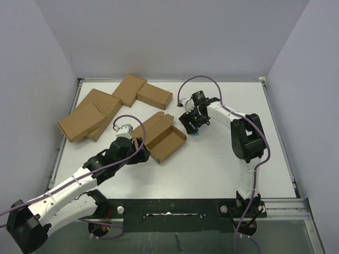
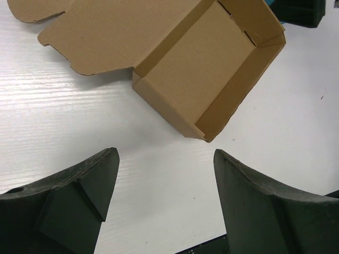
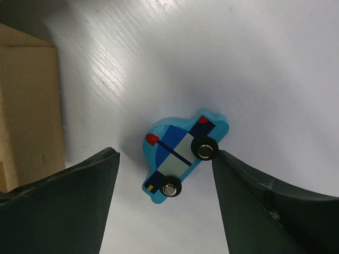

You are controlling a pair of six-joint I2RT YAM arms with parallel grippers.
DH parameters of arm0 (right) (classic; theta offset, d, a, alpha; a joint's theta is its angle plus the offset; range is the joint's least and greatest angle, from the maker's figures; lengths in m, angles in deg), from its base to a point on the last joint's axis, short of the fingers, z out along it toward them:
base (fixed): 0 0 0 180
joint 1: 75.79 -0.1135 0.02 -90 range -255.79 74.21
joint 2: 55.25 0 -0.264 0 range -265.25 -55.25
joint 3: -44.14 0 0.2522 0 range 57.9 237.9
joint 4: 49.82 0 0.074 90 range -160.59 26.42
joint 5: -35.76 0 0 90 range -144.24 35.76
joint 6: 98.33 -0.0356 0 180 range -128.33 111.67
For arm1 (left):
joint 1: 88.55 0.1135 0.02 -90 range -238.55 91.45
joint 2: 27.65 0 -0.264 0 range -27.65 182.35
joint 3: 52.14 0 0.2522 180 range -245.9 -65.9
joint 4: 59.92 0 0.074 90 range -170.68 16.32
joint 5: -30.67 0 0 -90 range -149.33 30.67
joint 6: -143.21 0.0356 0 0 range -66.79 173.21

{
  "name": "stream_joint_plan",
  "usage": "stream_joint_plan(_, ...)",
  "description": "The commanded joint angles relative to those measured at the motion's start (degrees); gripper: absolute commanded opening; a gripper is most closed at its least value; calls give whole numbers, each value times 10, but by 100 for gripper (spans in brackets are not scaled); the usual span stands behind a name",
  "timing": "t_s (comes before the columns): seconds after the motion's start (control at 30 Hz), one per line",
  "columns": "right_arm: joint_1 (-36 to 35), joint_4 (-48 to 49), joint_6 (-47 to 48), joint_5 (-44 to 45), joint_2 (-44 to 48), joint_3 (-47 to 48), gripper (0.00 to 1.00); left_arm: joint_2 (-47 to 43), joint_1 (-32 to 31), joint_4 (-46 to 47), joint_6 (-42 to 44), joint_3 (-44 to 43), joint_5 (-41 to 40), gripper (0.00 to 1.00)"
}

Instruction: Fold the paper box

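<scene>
The paper box (image 1: pixel 161 138) is a brown carton lying open near the table's middle, its lid flap spread to the upper left. In the left wrist view its tray (image 2: pixel 212 69) lies just beyond my fingers. My left gripper (image 1: pixel 139 151) is open and empty, a little short of the box's near corner. My right gripper (image 1: pixel 192 126) is open and stands over a blue toy car (image 3: pixel 183 153) lying on its side on the table. The car sits between the fingers, the right fingertip (image 3: pixel 233 174) close to a wheel. The box's edge (image 3: pixel 26 106) shows at the left of the right wrist view.
Several closed brown cartons (image 1: pixel 108 103) lie grouped at the back left. The white table (image 1: pixel 222 174) has a raised rim and grey walls on three sides. A dark rail (image 1: pixel 175 211) runs along the near edge.
</scene>
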Motion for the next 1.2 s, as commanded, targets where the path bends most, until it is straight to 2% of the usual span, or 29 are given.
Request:
stream_joint_plan(0.0,-10,14,-11,32,-11,25,71,-30,3,-2,-10,3,-18,71)
stream_joint_plan(0.17,-15,12,-12,44,-25,36,65,-44,3,-11,-13,7,-21,71)
stream_joint_plan(0.27,-15,13,-11,49,-26,35,47,-48,3,-15,-14,7,-23,71)
stream_joint_plan(0.5,-4,13,-3,42,-16,31,22,-48,3,-16,-14,7,-24,71)
stream_joint_plan(0.8,3,40,5,-3,79,8,18,-50,4,-15,-10,9,-27,71)
stream_joint_plan(1.03,-24,49,25,-113,150,-11,18,-51,5,-17,-10,9,-33,72)
stream_joint_plan(1.17,-56,44,44,-182,158,-13,18,-54,6,-21,-10,10,-39,71)
